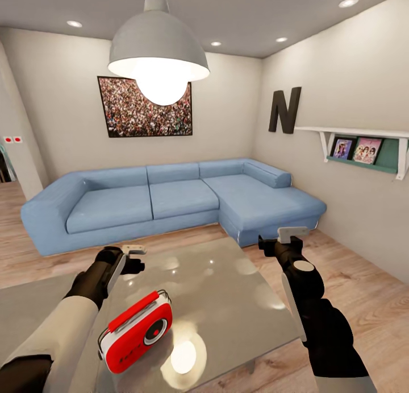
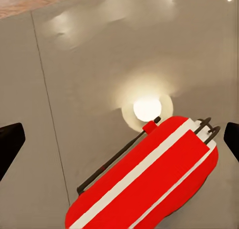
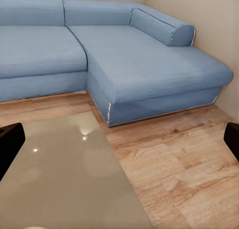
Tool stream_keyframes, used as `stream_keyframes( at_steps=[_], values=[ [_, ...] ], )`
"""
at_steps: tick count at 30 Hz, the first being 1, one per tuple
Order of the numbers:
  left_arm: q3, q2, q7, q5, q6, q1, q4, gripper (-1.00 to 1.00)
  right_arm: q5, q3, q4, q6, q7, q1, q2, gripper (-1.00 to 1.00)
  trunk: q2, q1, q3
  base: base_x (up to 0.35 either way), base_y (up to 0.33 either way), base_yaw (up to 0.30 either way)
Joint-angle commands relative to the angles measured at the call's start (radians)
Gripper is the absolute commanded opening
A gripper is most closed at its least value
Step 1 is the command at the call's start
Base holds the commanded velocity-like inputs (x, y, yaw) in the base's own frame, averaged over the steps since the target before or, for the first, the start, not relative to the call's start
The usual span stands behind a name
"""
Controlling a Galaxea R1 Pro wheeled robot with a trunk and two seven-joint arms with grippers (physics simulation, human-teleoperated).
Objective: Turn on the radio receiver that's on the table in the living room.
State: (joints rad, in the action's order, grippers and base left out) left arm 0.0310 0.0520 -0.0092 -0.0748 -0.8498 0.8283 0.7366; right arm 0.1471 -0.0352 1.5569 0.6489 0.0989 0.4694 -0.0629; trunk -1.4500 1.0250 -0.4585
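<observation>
Beige walls and wood planks: the living room (image 1: 238,97), with a light wood floor (image 1: 363,279) running round the furniture.
Sofa: blue, L-shaped (image 1: 170,202), against the far walls, its chaise end reaching toward the right.
Table: the table (image 1: 238,302) is low with a glossy grey top that mirrors the lamp as a bright spot; it stands in front of the sofa, apart from it.
Lamp: a white pendant lamp (image 1: 159,57) hangs over the table, lit.
Wall pieces: a crowd picture (image 1: 145,107) over the sofa, a black letter N (image 1: 284,110) on the right wall, a white shelf (image 1: 363,134) with picture cards beside it.
Left gripper: the left gripper (image 1: 135,256) hovers above the table's near-left part, fingers spread wide, nothing between them; the radio lies below it in the left wrist view.
Right gripper: the right gripper (image 1: 284,239) is raised over the table's far right edge, fingers wide apart and holding nothing.
Radio: the radio receiver (image 1: 136,331) is red with white sides, standing on the table's near-left part, its round dial facing front, its thin wire handle (image 2: 117,159) along the top.
</observation>
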Motion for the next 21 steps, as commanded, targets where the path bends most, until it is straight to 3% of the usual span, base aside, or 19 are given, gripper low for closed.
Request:
stream_keyframes(
  at_steps=[1, 6, 7, 8, 15, 18, 21],
  values=[
    [-0.008, -0.016, 0.000, -0.001, 0.001, 0.000, -0.002, 1.00, 0.000, 0.000, 0.000, 0.000, 0.001, 0.000, 0.000, 1.00, 0.000, 0.000, 0.000, 0.000, 0.000, 0.000],
    [-0.066, -0.035, 0.002, -0.003, 0.001, 0.000, -0.036, 1.00, 0.000, 0.000, 0.000, 0.000, 0.001, 0.000, 0.000, 1.00, 0.000, 0.000, 0.000, 0.000, 0.000, 0.000],
    [-0.108, -0.041, 0.003, -0.003, 0.002, 0.000, -0.071, 1.00, 0.000, 0.000, 0.001, 0.000, 0.001, 0.000, 0.000, 1.00, 0.000, 0.000, 0.000, 0.000, 0.000, 0.000],
    [-0.123, -0.047, 0.004, -0.003, 0.003, 0.000, -0.088, 1.00, 0.000, 0.000, 0.001, 0.000, 0.001, 0.000, 0.000, 1.00, 0.000, 0.000, 0.000, 0.000, 0.000, 0.000],
    [-0.151, -0.065, 0.005, -0.003, 0.006, 0.000, -0.153, 1.00, 0.000, 0.000, 0.001, 0.000, 0.001, 0.000, 0.000, 1.00, 0.000, 0.000, -0.001, 0.000, 0.000, 0.000],
    [-0.152, -0.063, 0.004, -0.003, 0.006, 0.000, -0.156, 1.00, 0.000, 0.000, 0.001, 0.000, 0.001, 0.000, 0.000, 1.00, 0.000, 0.000, -0.001, 0.000, 0.000, 0.000],
    [-0.152, -0.044, 0.001, -0.003, 0.008, 0.000, -0.154, 1.00, 0.000, 0.000, 0.000, 0.000, 0.001, 0.000, 0.000, 1.00, 0.000, 0.000, -0.001, 0.000, 0.000, 0.000]
  ],
)
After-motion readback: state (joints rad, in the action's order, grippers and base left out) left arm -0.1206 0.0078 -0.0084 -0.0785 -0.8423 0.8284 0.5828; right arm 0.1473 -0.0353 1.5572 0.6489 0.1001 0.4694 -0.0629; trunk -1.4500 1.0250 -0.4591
